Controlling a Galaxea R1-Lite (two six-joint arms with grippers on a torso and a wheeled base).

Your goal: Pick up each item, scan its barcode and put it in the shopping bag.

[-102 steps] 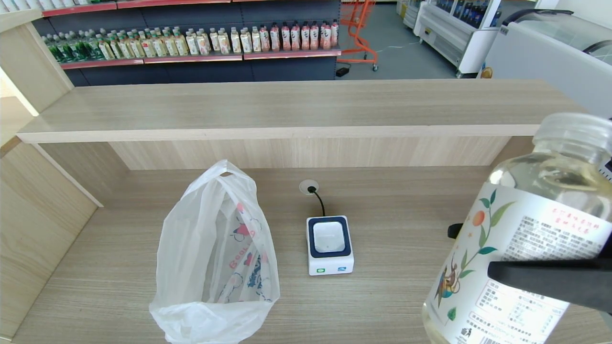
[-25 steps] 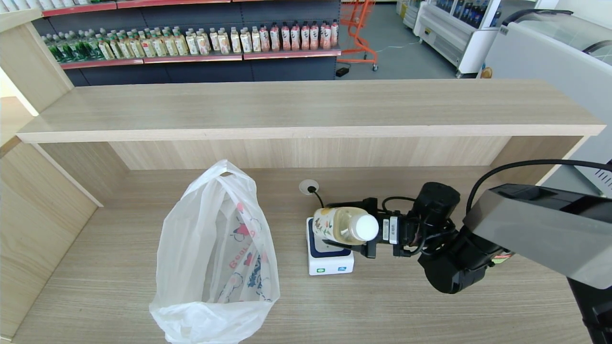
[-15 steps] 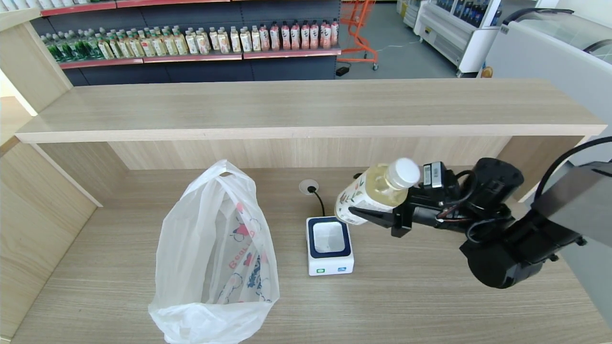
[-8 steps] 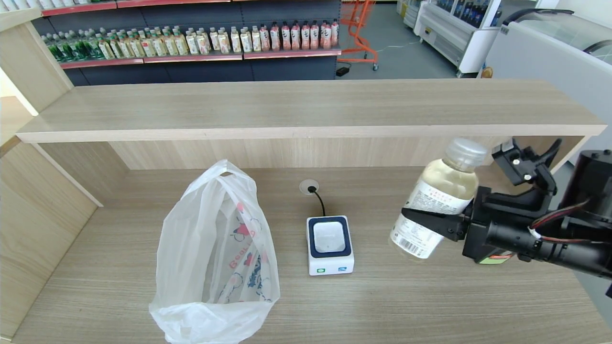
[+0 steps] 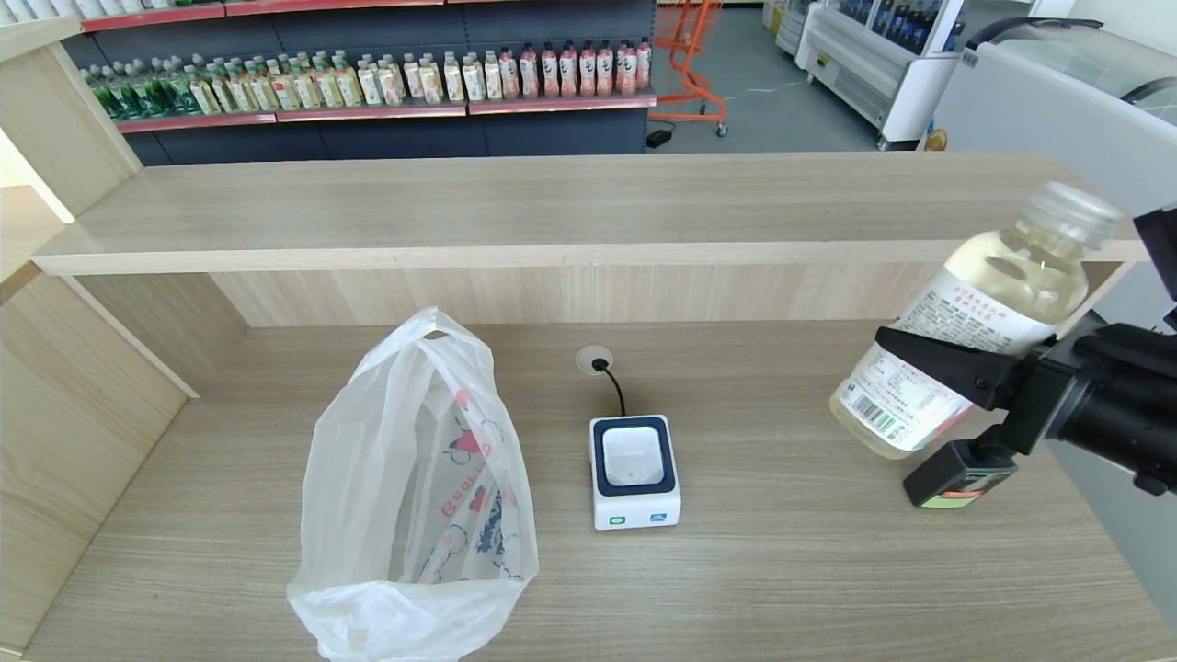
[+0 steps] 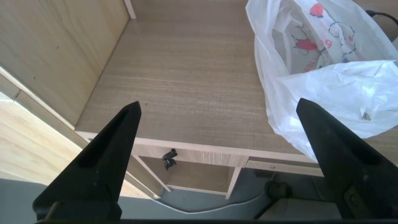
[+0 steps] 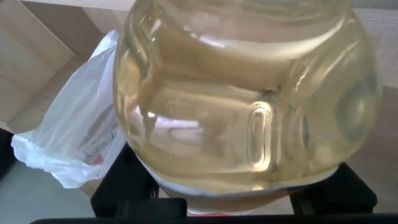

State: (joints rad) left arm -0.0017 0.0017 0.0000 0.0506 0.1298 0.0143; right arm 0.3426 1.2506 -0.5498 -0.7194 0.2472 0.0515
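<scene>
Right gripper (image 5: pixel 919 360): clamped on tilted clear plastic bottle of pale yellow drink (image 5: pixel 979 317).
White square scanner (image 5: pixel 634 471): to its left, well apart.
Left gripper (image 6: pixel 217 109): spread wide, near translucent white shopping bag (image 6: pixel 323 81).

Bottle (image 5: pixel 991 296) is glossy clear plastic, bag (image 5: pixel 414 496) thin plastic, counter (image 5: pixel 782 570) probably matt wood.

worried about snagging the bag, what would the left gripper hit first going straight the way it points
Probably the bare counter, just beside the shopping bag rather than on it. The left gripper is open and depth is unclear, so the finger nearer the bag might brush the plastic.
</scene>
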